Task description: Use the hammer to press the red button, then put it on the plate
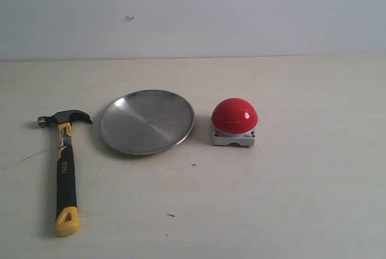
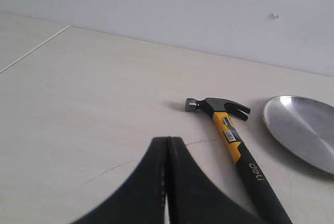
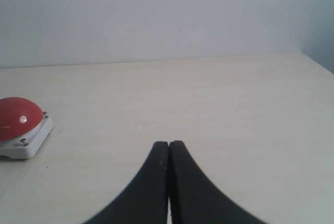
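Left wrist view: your left claw (image 2: pixel 167 145) is closed, empty; plate (image 2: pixel 302 127) sits beside the hammer (image 2: pixel 232 141), which lies just ahead of that claw. Your right claw (image 3: pixel 168 148) is closed too.

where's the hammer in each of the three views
Exterior view: hammer lying at the left, just left of the plate.
Left wrist view: hammer beside the plate, claw pointing toward it.
Right wrist view: not in it.
Shared landmark: the plate, in the exterior and left wrist views.
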Tool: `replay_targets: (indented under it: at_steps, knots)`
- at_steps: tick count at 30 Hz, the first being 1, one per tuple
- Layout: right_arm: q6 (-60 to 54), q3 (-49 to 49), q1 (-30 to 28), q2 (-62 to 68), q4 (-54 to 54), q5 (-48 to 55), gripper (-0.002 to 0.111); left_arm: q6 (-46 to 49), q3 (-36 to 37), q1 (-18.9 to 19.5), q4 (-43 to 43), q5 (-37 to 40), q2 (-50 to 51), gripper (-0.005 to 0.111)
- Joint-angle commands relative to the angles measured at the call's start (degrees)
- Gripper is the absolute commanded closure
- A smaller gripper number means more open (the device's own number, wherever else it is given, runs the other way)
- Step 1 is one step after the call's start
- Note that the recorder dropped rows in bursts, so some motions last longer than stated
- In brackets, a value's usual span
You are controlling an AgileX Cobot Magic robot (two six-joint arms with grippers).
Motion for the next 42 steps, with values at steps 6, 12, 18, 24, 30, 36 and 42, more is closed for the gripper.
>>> replay_targets:
  at_steps: [6, 12, 18, 24, 30, 36, 42]
  knots:
    - [-0.06, 0.22, -0.35, -0.39, -0.45, -0.22, 0.108, 0.42, -0.03, 0.15, 0.60, -0.11, -0.33, 0.107]
    - [-0.06, 0.22, -0.35, -0.39, -0.45, -0.22, 0.108, -0.44, -0.03, 0.15, 2.31, -10.87, -0.33, 0.107]
    - [-0.06, 0.22, -0.35, -0.39, -0.45, -0.22, 0.108, -8.72, -0.03, 0.15, -3.00, -27.90, -0.33, 0.107]
    - [-0.06, 0.22, -0.35, -0.39, -0.45, -0.22, 0.108, -16.03, -0.03, 0.15, -6.57, -41.61, -0.33, 0.107]
    - [-0.06, 0.22, -0.35, -0.39, -0.45, -0.22, 0.108, 6.67, -11.65, 0.15, -25.56, -43.91, 9.16, 0.107]
    - [-0.06, 0.22, -0.35, -0.39, -0.45, -0.22, 0.108, 33.46, -36.69, 0.15, -48.26, -16.99, 52.29, 0.107]
    - [-0.06, 0.22, -0.35, -0.39, -0.45, -0.22, 0.108, 25.84, -69.79, -0.11, -31.37, 31.97, 93.61, 0.107]
